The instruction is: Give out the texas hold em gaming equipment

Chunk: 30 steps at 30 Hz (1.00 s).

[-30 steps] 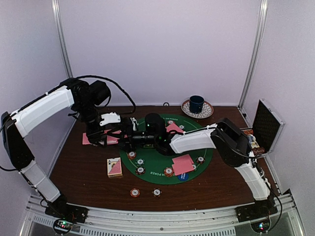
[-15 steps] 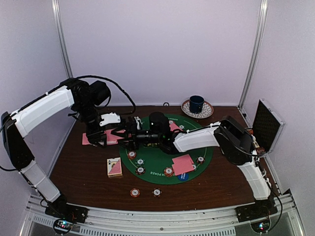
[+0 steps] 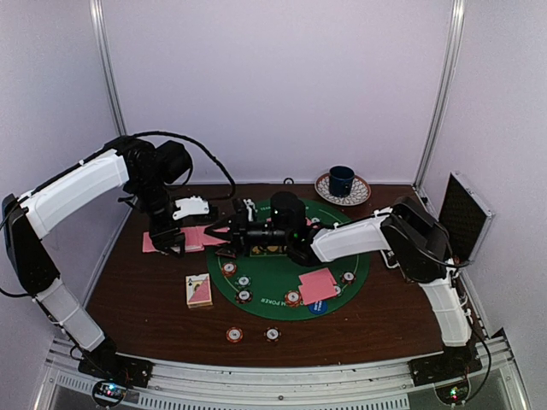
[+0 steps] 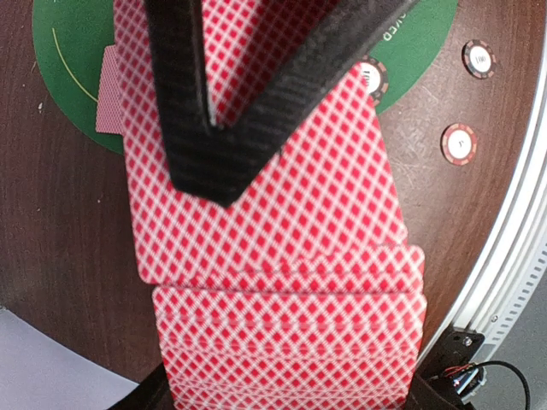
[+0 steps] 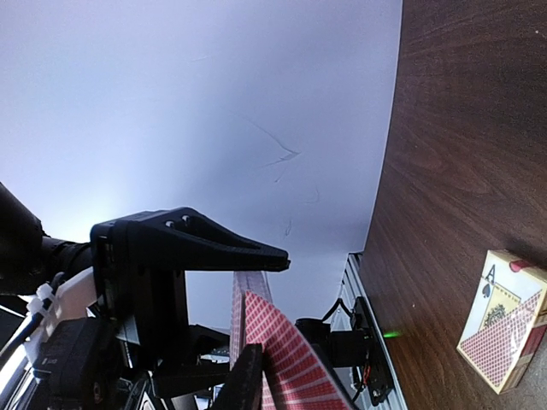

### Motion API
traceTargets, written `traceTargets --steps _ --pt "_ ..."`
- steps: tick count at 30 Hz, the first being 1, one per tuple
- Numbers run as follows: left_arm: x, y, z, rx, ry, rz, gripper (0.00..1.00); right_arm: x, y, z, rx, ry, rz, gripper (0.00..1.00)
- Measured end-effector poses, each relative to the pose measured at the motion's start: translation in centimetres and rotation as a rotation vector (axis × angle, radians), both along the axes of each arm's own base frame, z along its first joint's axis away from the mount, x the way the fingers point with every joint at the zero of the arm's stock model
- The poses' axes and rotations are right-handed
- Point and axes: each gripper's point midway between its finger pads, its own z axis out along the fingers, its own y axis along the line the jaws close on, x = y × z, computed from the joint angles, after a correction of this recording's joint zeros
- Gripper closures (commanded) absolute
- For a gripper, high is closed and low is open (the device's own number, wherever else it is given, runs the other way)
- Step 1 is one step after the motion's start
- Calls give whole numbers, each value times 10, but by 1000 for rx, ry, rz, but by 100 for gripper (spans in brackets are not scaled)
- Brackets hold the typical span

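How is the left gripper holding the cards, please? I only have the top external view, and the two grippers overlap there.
Observer: The left wrist view shows the left gripper partly open around the fanned cards, with the right gripper's fingers forming a V over a red diamond-patterned back.
Operator: Thank you. Is that one card or several?
Observer: Several. Staggered edges step out one after another below the fingers.
Operator: And does the right gripper have one?
Observer: In the right wrist view, a card corner sits between the fingers of the right gripper, but I cannot tell whether it is pinched.
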Motion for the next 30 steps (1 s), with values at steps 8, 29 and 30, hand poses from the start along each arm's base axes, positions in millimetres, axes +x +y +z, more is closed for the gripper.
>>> traceTargets --steps 8,29,30 --pt "0 0 0 0 1 0 100 -2 -11 -4 -14 6 6 82" --pt "-1 1 -1 5 2 0 100 13 -67 -7 -282 -197 28 100" --pt "-1 1 -1 5 1 1 100 15 -70 -9 -326 -233 28 100"
